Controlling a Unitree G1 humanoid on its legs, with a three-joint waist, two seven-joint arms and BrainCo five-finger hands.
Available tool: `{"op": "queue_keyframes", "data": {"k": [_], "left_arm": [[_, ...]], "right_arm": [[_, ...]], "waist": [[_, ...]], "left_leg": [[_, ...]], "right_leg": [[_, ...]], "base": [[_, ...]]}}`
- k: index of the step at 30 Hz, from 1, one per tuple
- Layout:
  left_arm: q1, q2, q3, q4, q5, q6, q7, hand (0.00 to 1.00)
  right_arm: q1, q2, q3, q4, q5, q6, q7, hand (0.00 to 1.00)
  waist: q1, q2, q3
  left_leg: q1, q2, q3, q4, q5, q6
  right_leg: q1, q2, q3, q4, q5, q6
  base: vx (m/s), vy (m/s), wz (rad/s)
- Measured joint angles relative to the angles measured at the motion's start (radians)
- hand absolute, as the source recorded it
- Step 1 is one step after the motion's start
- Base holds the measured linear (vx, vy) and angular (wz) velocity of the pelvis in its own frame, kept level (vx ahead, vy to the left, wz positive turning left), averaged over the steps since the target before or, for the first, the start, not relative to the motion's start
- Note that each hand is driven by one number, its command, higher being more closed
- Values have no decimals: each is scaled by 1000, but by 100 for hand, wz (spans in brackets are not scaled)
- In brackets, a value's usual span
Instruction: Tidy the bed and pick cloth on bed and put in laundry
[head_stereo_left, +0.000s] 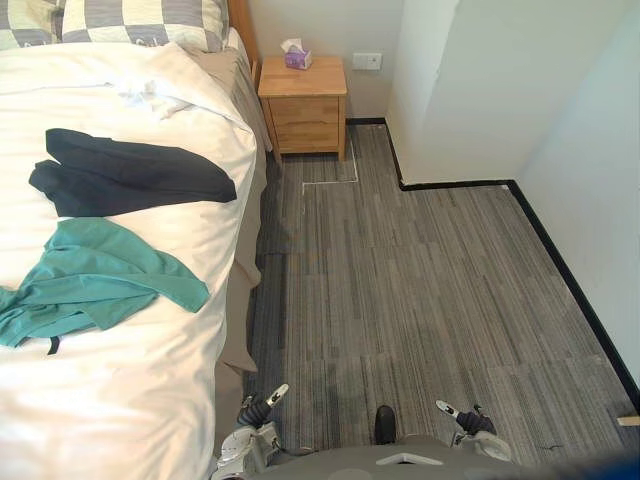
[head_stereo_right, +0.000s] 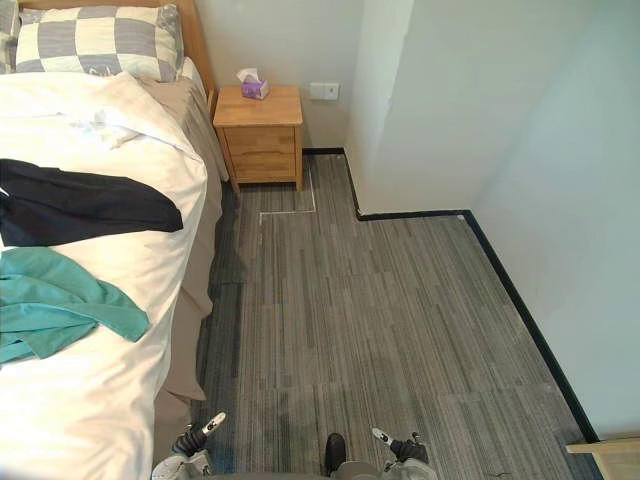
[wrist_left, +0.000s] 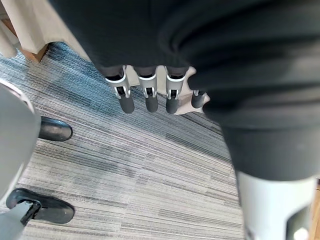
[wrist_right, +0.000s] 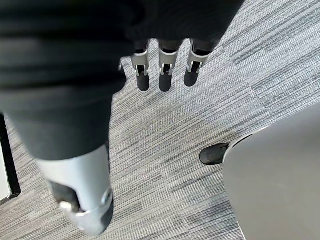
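Note:
A dark navy cloth (head_stereo_left: 130, 172) lies spread across the white duvet (head_stereo_left: 120, 390) of the bed at the left. Nearer to me, a teal cloth (head_stereo_left: 95, 280) lies crumpled on the same duvet. A white cloth (head_stereo_left: 150, 92) is bunched up close to the pillows. My left hand (head_stereo_left: 262, 402) hangs low beside the bed's edge, its fingers (wrist_left: 146, 95) straight and holding nothing. My right hand (head_stereo_left: 462, 412) hangs low over the floor, with fingers (wrist_right: 165, 70) also straight and empty. Both hands are well apart from the cloths.
Checkered pillows (head_stereo_left: 140, 20) rest at the head of the bed. A wooden nightstand (head_stereo_left: 304, 105) with a tissue box (head_stereo_left: 296, 56) stands beside it. White walls (head_stereo_left: 470, 80) jut out at the right. Grey striped floor (head_stereo_left: 420, 290) lies ahead. A light wooden edge (head_stereo_right: 605, 455) shows low right.

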Motion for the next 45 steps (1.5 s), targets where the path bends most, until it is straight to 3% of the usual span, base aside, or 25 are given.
{"op": "queue_keyframes", "data": {"k": [10,12,13,14,15,17,18,20,22,24,25,26,28,30,33,34,36,37,38,39,41,43,45], "left_arm": [[5,1,3,-3,43,-2,4,0],[11,8,3,-11,74,-4,19,0],[16,12,4,-24,98,-3,24,0],[35,13,5,-44,121,-1,25,0],[37,18,15,-71,127,-2,30,0],[35,15,13,-93,140,-2,39,0],[34,12,12,-96,141,-5,41,0],[34,0,4,-107,141,-6,43,0],[37,-3,-6,-120,140,-9,42,0],[41,-7,-1,-129,140,-16,42,0],[39,-21,1,-131,141,-17,42,0],[39,-20,3,-131,141,-15,42,0],[38,-14,5,-143,140,-15,42,0],[40,-22,20,-161,141,-11,42,0],[42,-18,39,-142,147,6,40,0],[42,-18,37,-134,148,7,39,0],[40,-17,30,-122,154,9,38,0],[40,-15,29,-121,154,9,38,0],[39,-4,9,-120,154,11,38,0],[44,8,-9,-115,154,18,38,0],[41,14,-8,-102,151,23,41,0],[35,11,-8,-94,146,22,41,0],[30,1,-7,-83,139,23,42,0]], "right_arm": [[3,-5,-1,-1,24,-1,23,0],[1,-4,-1,-2,47,-3,37,0],[2,-4,-1,-6,54,-5,43,0],[5,-5,3,-11,63,-6,51,0],[4,-3,16,-11,74,-9,58,0],[12,-10,33,-20,84,-13,60,0],[10,-16,39,-32,84,-14,60,0],[7,-31,38,-39,84,-14,59,0],[2,-32,39,-41,84,-13,59,0],[5,-28,40,-51,85,-10,58,0],[10,-34,40,-75,85,-10,54,0],[10,-30,40,-83,86,-11,52,0],[5,-12,43,-94,88,-11,46,0],[3,2,43,-98,87,-11,44,0],[-3,5,27,-79,84,-12,49,0],[-5,2,16,-74,82,-12,50,0],[-12,-10,-6,-67,79,-12,51,0],[-12,-11,-8,-67,79,-12,51,0],[-10,-12,-20,-66,79,-12,51,0],[-2,-9,-37,-61,83,-12,52,0],[-6,-13,-40,-60,79,-12,52,0],[-18,-11,-39,-62,78,-13,52,0],[-26,-19,-40,-71,78,-13,50,0]], "waist": [[3,-6,4],[4,-15,18],[3,-5,32],[6,-6,34],[15,-15,45],[20,-18,57],[27,-16,67],[26,4,75],[26,12,79],[31,13,80],[56,22,74],[59,25,72],[64,8,74],[82,0,68],[82,-1,57],[81,4,54],[76,10,53],[76,9,54],[66,0,61],[51,-3,64],[35,-4,65],[19,5,71],[15,24,86]], "left_leg": [[2,1,-28,7,1,1],[-1,7,-27,32,-12,-18],[-20,21,-24,86,-41,-42],[-66,49,-10,193,-87,-77],[-135,70,10,346,-95,-90],[-229,104,37,561,-69,-91],[-251,113,57,590,-89,-61],[-275,97,56,516,-108,-46],[-293,76,56,359,-82,-47],[-318,66,62,234,-11,-40],[-293,56,98,169,101,-12],[-292,53,117,165,114,5],[-290,47,159,187,101,35],[-260,42,194,187,86,49],[-196,19,199,161,56,56],[-182,19,198,144,55,54],[-128,18,209,84,50,47],[-119,17,211,79,49,47],[-66,1,206,64,35,62],[-32,-9,188,65,14,79],[7,-3,156,64,-1,84],[10,20,109,62,-1,84],[11,61,62,62,-4,77]], "right_leg": [[17,-8,-47,0,-4,3],[23,-10,-63,0,-38,-2],[34,-11,-98,0,-53,-6],[40,-8,-140,0,-62,-9],[45,-7,-147,0,-65,-12],[68,-10,-144,1,-72,-23],[82,-16,-124,1,-76,-24],[79,-40,-104,2,-77,-19],[73,-68,-93,2,-84,1],[71,-91,-83,1,-94,18],[69,-109,-64,1,-102,48],[69,-113,-67,5,-104,53],[59,-133,-73,29,-106,59],[62,-141,-69,40,-102,63],[79,-149,-45,75,-106,59],[62,-148,-45,114,-116,56],[-86,-173,-45,441,-186,122],[-107,-181,-46,493,-189,125],[-180,-224,-56,714,-186,137],[-212,-262,-85,844,-214,127],[-238,-280,-159,903,-277,84],[-274,-250,-208,842,-314,52],[-302,-188,-213,652,-301,44]], "base": [[-8,0,10],[-27,-14,8],[-9,-32,-4],[-11,-42,-3],[-13,-33,-5],[35,-52,-5],[86,-23,-23],[87,68,-31],[79,104,-13],[163,164,-10],[241,194,-26],[265,181,-24],[200,99,-9],[235,81,-36],[261,87,-35],[267,118,-32],[203,97,-27],[153,73,0],[266,76,33],[252,49,41],[287,-5,56],[221,-80,67],[259,-206,80]]}}
